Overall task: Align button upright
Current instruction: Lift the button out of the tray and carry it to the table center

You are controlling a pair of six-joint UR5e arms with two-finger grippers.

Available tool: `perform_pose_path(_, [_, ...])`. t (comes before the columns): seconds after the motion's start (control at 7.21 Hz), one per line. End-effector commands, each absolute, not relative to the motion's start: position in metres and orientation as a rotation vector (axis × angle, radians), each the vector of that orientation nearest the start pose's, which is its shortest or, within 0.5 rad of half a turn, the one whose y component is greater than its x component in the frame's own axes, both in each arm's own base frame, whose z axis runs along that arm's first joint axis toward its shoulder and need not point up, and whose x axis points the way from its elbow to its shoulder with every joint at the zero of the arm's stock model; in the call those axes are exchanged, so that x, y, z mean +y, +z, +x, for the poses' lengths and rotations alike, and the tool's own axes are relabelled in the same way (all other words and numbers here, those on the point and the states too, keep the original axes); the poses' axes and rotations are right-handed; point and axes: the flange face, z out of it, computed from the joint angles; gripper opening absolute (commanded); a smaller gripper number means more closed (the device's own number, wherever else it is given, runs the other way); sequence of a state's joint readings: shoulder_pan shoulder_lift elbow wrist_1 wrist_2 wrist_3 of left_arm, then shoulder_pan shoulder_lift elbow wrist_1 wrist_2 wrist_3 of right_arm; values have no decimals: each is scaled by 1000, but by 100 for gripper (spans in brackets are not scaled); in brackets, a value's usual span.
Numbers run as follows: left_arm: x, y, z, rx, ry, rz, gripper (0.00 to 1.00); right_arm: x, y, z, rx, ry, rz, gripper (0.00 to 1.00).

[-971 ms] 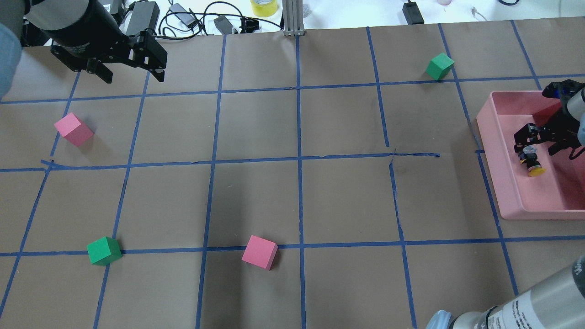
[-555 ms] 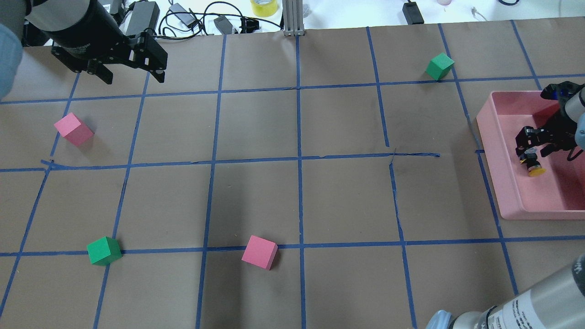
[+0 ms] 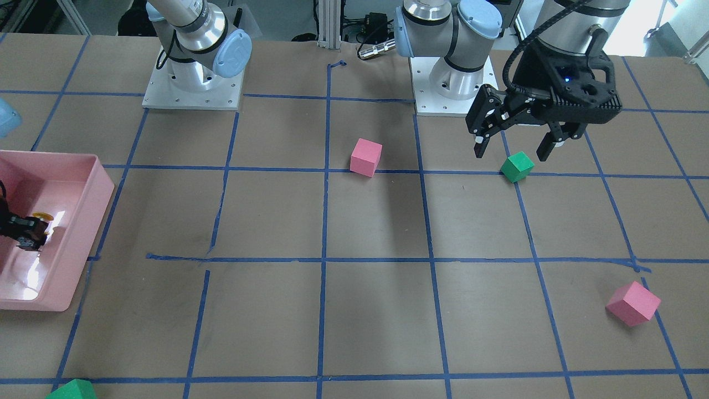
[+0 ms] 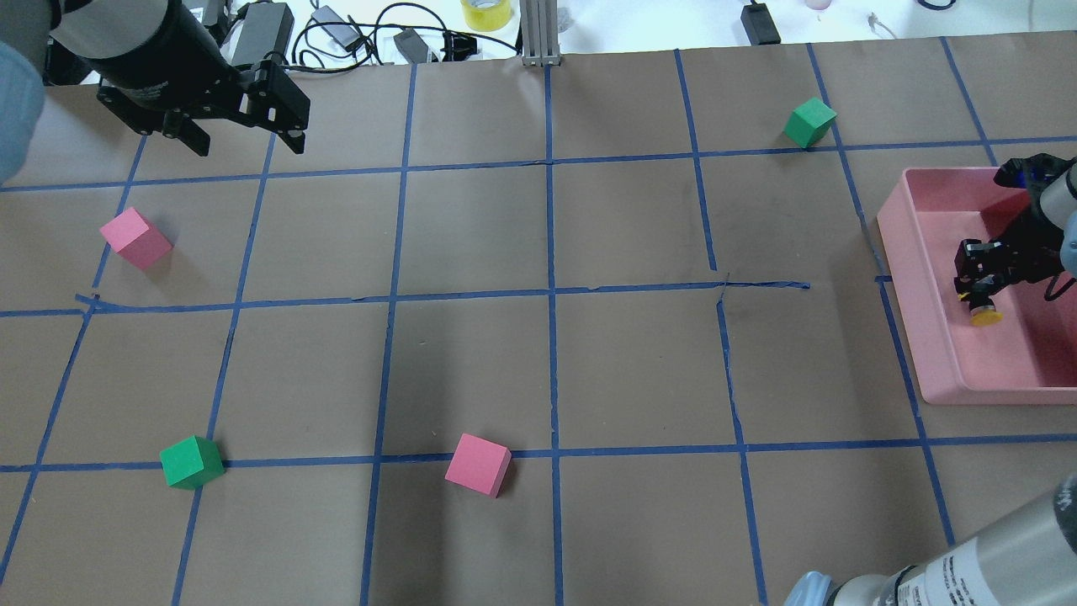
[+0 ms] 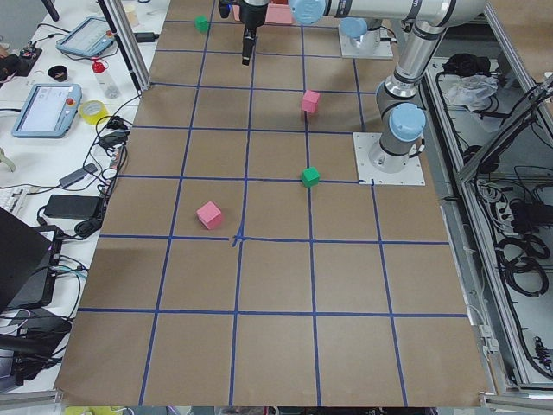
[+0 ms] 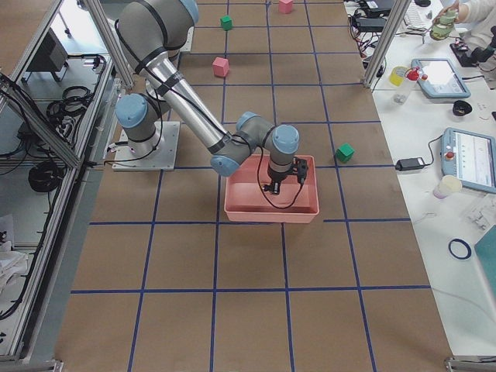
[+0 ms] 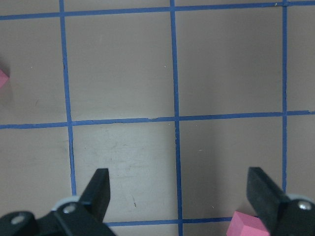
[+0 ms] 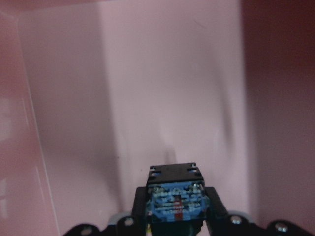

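At the upper left of the overhead view the left pincer (image 4: 246, 145) is held above the counter (image 4: 623, 362) with its jaws wide apart and nothing between them. No part in this step is asked of it, and it is best left parked there. Pink and green cubes (image 4: 478, 465) are scattered across the frame, well apart from the work, and need not be touched. At the right edge the tray (image 4: 925, 337) is seen. Inside it, near its left wall, the right pincer (image 4: 976, 284) is clamped on the button (image 4: 984, 315) by its base, with the yellow cap jutting toward the lower edge of the frame. The button is thus judged to be lying over, not yet upright. Whether it rests on the tray floor or is lifted off it cannot be told. In the right wrist view the block base is seen squarely between the fingers, so the hold looks centred. The step would be done well if the button were first raised clear of the floor and drawn away from the wall, and the wrist then turned slowly until the cap faces up. A slip or pivot of so small a part is to be feared, so a firm clamp is advised. The base should be seated flat before the jaws are parted.
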State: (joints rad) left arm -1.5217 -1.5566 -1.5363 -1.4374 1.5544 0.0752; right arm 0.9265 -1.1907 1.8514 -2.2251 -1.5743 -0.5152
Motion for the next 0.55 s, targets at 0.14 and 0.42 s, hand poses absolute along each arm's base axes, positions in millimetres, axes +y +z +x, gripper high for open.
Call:
perform_pose_path(0.14, [-508, 526, -109, 3126, -284, 42, 100, -529, 315, -215, 3131, -65, 120, 0])
perform_pose_path(0.42, [-508, 526, -110, 3128, -287, 42, 100, -557, 385, -180, 3087, 48, -38, 0])
